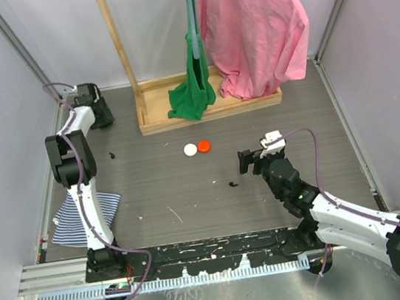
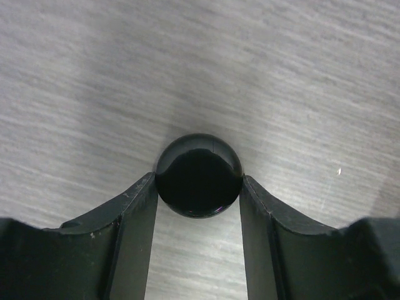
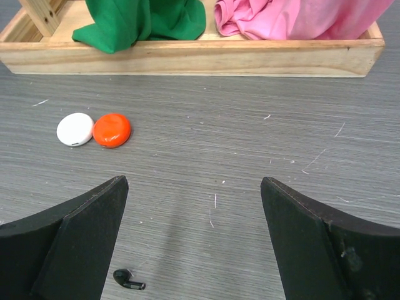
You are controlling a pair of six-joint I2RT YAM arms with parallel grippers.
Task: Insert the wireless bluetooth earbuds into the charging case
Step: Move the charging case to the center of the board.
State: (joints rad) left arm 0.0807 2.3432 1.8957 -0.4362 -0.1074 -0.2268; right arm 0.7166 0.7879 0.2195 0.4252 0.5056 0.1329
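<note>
Up close, the left gripper (image 2: 197, 181) has its two dark fingers (image 2: 134, 219) pressed against opposite sides of the charging case (image 2: 199, 167). The case is a glossy black round body with a thin seam line near its top, and it sits on the grey wood-grain table (image 2: 300, 75). The case is clamped between the jaws. In the top view this gripper (image 1: 97, 108) is at the far left corner of the table, and the case itself is hidden beneath it.

The right gripper (image 3: 194, 187) is spread wide with nothing between its fingers, held well above the table. Just ahead of its left finger lies a black earbud (image 3: 128, 279), loose on the surface. From above, that earbud (image 1: 233, 184) is near the right gripper (image 1: 247, 160) and well apart from the case. Another small black item (image 1: 114, 156) lies nearer the left arm, too small to identify.

Further out, a white disc (image 3: 75, 129) and an orange disc (image 3: 112, 129) touch side by side. Behind them stands a wooden rack (image 3: 187, 59) holding a green cloth (image 3: 140, 19) and a pink shirt (image 1: 254, 30). A striped cloth (image 1: 72, 224) lies by the left arm's base.
</note>
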